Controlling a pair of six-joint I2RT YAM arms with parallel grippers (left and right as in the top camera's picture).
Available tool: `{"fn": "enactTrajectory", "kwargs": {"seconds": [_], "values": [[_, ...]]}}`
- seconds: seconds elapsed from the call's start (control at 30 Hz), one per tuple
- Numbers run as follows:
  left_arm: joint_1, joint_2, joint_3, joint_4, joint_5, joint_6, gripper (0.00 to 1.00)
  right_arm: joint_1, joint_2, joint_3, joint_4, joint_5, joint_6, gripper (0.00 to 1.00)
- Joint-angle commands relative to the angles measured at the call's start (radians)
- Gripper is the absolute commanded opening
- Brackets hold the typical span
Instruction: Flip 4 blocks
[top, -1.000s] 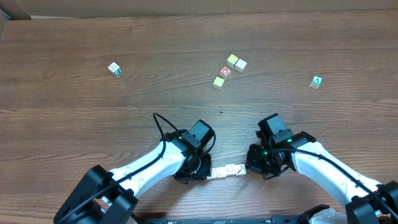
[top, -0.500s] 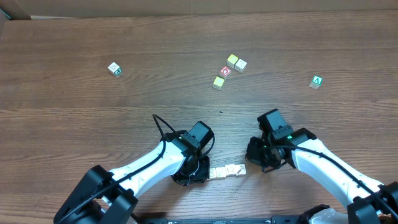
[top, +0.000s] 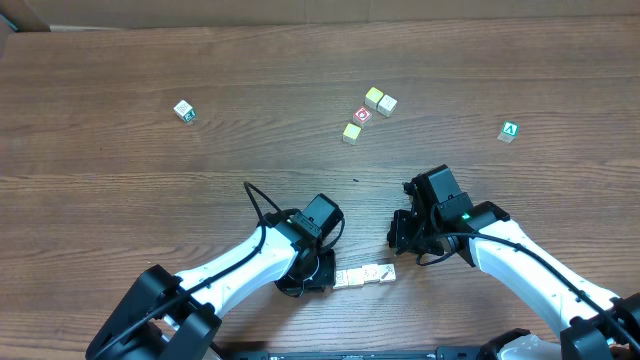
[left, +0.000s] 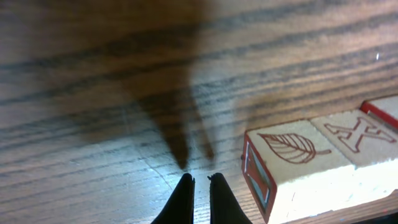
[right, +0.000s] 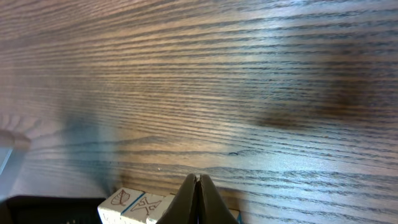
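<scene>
Near the table's front edge, a short row of cream blocks (top: 363, 275) lies side by side. In the left wrist view its end block shows a leaf mark (left: 292, 163), and the one beside it an X (left: 356, 134). My left gripper (left: 200, 180) is shut and empty, just left of the leaf block, low over the wood. My right gripper (right: 198, 179) is shut with nothing in it, hanging beyond the row's right end (top: 398, 238). From there the leaf block (right: 118, 202) and the X block (right: 148, 205) show below its fingertips.
Three pale cubes (top: 380, 100) (top: 352, 132) cluster with a red-faced cube (top: 362, 115) at the back middle. A green cube with an A (top: 510, 130) sits back right, and a white and green cube (top: 183, 110) back left.
My right gripper has drawn away from the row's right end, toward the back and slightly left. The left arm and the row have barely moved.
</scene>
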Motion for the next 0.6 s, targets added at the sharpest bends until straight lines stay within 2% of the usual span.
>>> {"fn": "enactTrajectory", "kwargs": {"seconds": [0.0,0.07,0.2,0.57], "values": [[0.017,0.01,-0.003,0.008,-0.018,-0.024,0.04,0.003,-0.006,0.026,-0.001,-0.032,-0.05,0.04],[0.016,0.01,-0.003,0.014,-0.018,-0.023,0.04,0.003,-0.006,0.026,0.011,-0.087,-0.116,0.04],[0.016,0.01,-0.003,0.026,-0.019,-0.024,0.04,0.004,-0.006,0.026,0.016,-0.142,-0.16,0.04],[0.016,0.01,-0.003,0.059,-0.021,-0.024,0.04,0.005,-0.006,0.026,0.021,-0.151,-0.17,0.04]]}}
